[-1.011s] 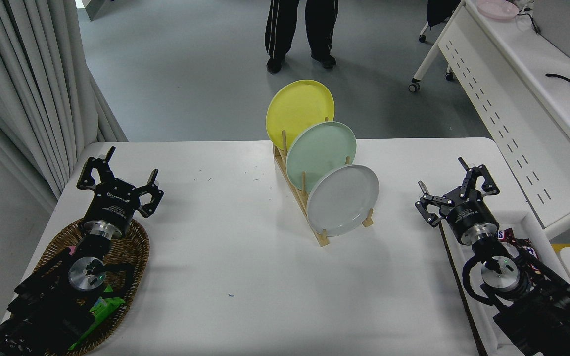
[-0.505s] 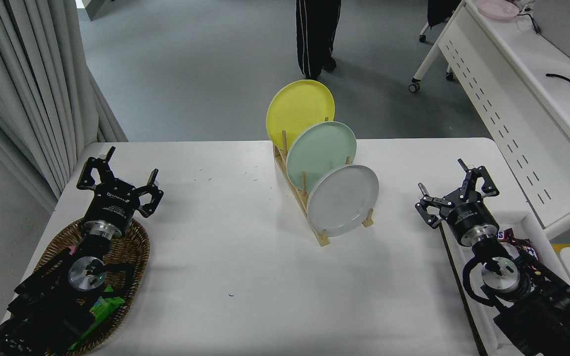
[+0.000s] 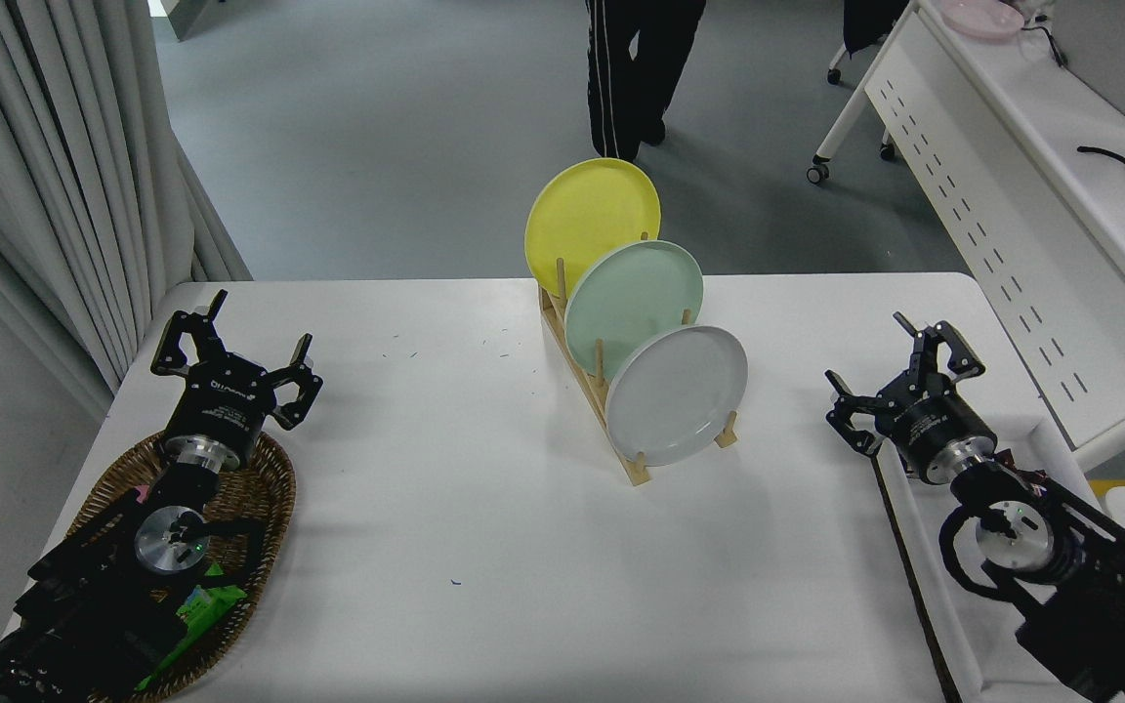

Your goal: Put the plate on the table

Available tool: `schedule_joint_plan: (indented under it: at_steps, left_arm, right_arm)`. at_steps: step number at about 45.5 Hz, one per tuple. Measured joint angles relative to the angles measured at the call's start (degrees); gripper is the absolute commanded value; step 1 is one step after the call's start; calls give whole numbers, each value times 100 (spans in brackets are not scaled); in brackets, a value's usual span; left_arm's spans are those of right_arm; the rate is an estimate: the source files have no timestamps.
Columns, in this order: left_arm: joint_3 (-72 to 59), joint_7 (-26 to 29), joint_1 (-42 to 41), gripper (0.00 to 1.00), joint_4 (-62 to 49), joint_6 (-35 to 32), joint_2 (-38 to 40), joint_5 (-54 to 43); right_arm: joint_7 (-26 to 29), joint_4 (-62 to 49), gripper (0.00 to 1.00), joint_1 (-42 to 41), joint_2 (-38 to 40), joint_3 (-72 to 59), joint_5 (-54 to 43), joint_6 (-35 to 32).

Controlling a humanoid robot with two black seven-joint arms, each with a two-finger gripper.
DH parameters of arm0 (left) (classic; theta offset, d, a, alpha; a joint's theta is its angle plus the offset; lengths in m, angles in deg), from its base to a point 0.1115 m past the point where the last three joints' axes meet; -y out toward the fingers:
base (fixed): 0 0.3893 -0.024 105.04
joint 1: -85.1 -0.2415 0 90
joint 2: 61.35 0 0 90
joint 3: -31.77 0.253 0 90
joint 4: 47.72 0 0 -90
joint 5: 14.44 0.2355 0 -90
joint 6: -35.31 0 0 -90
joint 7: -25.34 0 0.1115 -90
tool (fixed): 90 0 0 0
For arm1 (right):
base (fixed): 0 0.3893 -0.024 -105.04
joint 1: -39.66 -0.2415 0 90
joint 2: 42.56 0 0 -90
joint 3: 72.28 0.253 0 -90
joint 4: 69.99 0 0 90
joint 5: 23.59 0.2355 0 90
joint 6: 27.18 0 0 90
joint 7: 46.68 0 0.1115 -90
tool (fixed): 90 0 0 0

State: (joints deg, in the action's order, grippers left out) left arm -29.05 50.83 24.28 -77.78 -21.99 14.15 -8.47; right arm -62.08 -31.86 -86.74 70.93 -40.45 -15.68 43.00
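The right black gripper (image 3: 904,376), at the right of the frame, has shifted slightly to the right and turned a little since half a second ago, its arm rising off the lower right corner. Its jaws are spread wide and hold nothing. By my reading, the reach for the plate is only starting and the grasp is not yet made.

The round, glossy light grey plate (image 3: 677,394) stands on edge at the centre of the frame, in the nearest slot of a slatted wooden plate rack (image 3: 602,386) on the large white desk (image 3: 465,508). It is well apart from the right gripper. Behind it in the rack stand a mint green plate (image 3: 633,296) and, farthest back, a yellow plate (image 3: 590,220).

The left black gripper (image 3: 235,366) is parked at the lower left above an oval wicker basket (image 3: 260,488), jaws also spread and empty.

The desk between the right gripper and the grey plate is bare. The rack's upright pegs and the mint plate just behind could catch the plate as it is lifted out. A person's legs (image 3: 636,68) at top centre have moved rightward, slightly closer to the desk.
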Motion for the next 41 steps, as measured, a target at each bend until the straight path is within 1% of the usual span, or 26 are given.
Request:
schedule_joint_plan:
  at_steps: [7,10,20,27,33,41]
  left_arm:
    - [0,0,0,100,0,0,0,-1]
    - [0,0,0,100,0,0,0,-1]
    - [0,0,0,100,0,0,0,-1]
    - [0,0,0,100,0,0,0,0]
    - [0,0,0,100,0,0,0,0]
    - [0,0,0,100,0,0,0,0]
  right_arm:
    - [3,633,100,-651,768,-1696,842,2]
    - [3,880,100,-927,1043,-2225,1098,5]
    - [2,1513,100,-1770,1725,-3486,1544,11]
    - [98,1812,100,-2363,1957,-4326,1675,11]
    - [410,1924,100,-2588,1980,-4536,1699,8]
    - [773,2014,100,-2880,1730,-4651,1565,99]
